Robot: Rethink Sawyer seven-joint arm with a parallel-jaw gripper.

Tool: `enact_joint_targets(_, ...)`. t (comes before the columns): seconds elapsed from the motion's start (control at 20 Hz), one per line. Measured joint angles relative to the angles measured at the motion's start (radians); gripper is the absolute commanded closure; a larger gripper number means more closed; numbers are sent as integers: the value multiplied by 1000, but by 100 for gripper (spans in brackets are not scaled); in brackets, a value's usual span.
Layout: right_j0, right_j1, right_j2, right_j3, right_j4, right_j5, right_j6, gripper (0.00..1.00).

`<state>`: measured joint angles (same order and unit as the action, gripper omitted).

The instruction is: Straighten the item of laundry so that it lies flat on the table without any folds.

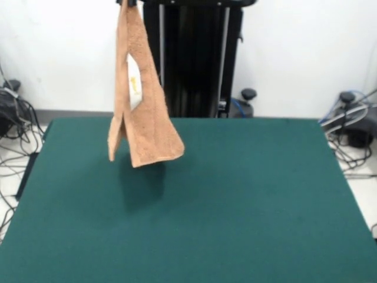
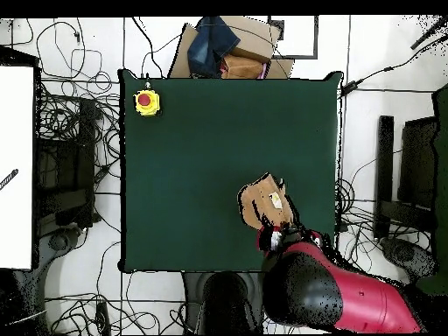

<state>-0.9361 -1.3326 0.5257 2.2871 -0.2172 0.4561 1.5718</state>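
Observation:
The peach-orange towel (image 1: 141,127) hangs in a long folded drape from my gripper (image 1: 126,2), which only just shows at the top edge of the front view. A white label shows on the towel. Its lower end hangs clear of the dark green table (image 1: 247,200), over the table's far left part, and casts a shadow below. In the overhead view the towel (image 2: 260,199) shows beside the gripper (image 2: 273,233) near the table's (image 2: 192,175) lower right edge. The gripper is shut on the towel's top end.
A yellow box with a red button (image 2: 146,101) stands on one table corner. The red arm (image 2: 337,293) reaches in over the table edge by the base. A cardboard box with dark cloth (image 2: 229,45) lies off the opposite edge. Cables lie on the floor all around.

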Motion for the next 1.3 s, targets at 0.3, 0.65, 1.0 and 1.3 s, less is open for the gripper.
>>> enact_joint_targets(0.3,-4,-6,3,0,1,0,0,100)
enact_joint_targets(0.65,-4,-17,7,0,1,0,0,100)
enact_joint_targets(1.0,-4,-26,27,0,1,0,0,100)
enact_joint_targets(1.3,-4,-26,28,0,1,0,0,100)
